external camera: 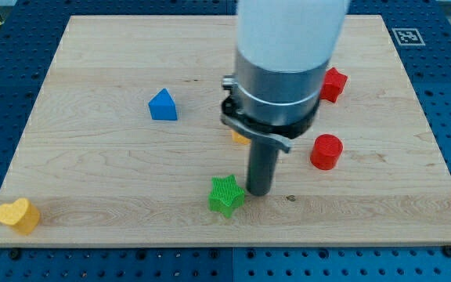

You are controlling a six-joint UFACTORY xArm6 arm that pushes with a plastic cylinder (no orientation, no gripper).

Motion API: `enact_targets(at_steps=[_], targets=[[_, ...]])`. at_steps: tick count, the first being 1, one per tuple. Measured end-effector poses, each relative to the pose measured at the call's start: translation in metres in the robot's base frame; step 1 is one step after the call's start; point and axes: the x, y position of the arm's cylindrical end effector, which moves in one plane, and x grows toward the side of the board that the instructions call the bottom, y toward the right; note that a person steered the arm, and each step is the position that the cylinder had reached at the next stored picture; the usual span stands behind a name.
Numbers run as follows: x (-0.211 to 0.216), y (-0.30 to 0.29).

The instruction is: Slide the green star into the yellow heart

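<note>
Now: my tip (258, 193) just right of green star (226, 194), nearly touching.
No gripper fitted, nothing grasped; yellow heart (18, 215) far left at board's (92, 172) bottom corner.

On my feed, a blue block (163, 105) with a peaked top sits at ten o'clock on the wooden board (100, 180). A red cylinder (326, 151) lies at three, another red block (333, 84) at two, and an orange piece (239, 137), mostly hidden, near centre.

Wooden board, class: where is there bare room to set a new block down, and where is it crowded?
Bare: between the yellow heart and green star; also left of the blue block. Crowded: around my tip, beside the star, near the red cylinder.
</note>
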Motion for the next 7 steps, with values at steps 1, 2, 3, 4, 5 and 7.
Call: enact_targets(at_steps=[1,2,3,4,5,7], targets=[[0.009,-0.037],[0.011,-0.045],[0.011,-0.045],[0.015,-0.035],[0.022,-0.024],[0.028,-0.014]])
